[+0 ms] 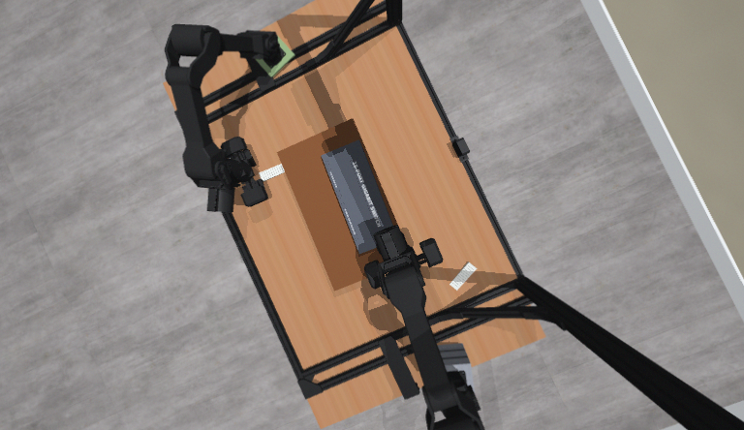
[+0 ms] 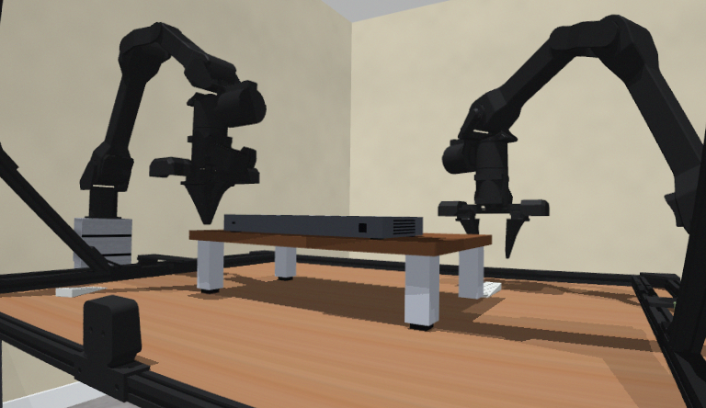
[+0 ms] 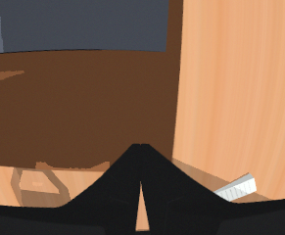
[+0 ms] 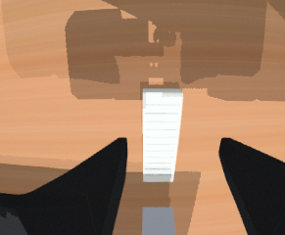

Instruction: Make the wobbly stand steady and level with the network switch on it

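The right gripper (image 1: 241, 175) (image 2: 489, 243) (image 4: 174, 146) is about half open, empty, above one wedge (image 1: 271, 171) (image 2: 492, 289) (image 4: 162, 137). That wedge lies by a stand leg (image 2: 471, 273) (image 4: 159, 221); whether they touch, I can't quite tell. The left gripper (image 1: 399, 263) (image 2: 207, 221) (image 3: 140, 151) is shut on nothing, over the end of the stand (image 1: 312, 200) (image 2: 458, 243) (image 3: 83, 108). The switch (image 1: 361, 195) (image 2: 312, 225) (image 3: 83, 24) sits on top; another wedge (image 1: 463, 275) (image 2: 77, 291) (image 3: 240, 187) lies apart.

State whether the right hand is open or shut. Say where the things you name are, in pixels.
Open: the right hand (image 1: 245, 171) (image 2: 489, 244) (image 4: 174, 146) has its fingers well apart, gripping nothing.
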